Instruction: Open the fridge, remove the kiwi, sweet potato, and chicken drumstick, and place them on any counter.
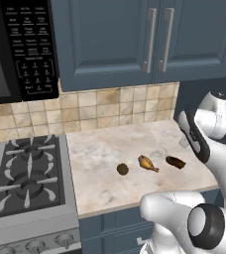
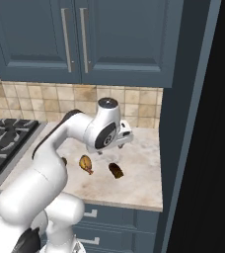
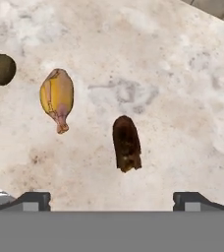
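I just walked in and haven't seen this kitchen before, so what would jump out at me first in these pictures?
Three small foods lie in a row, apart from each other, on the beige counter: the kiwi, the chicken drumstick and the sweet potato. The open gripper hangs above them, nearest the sweet potato. Left of the counter sits a black gas stove under a microwave.

Kiwi (image 2: pixel 64 161) mostly hidden behind the arm in right base view; cut by left edge in hand view. Microwave (image 1: pixel 21 47) cropped at top and left. Stove (image 1: pixel 28 183) cropped at left.
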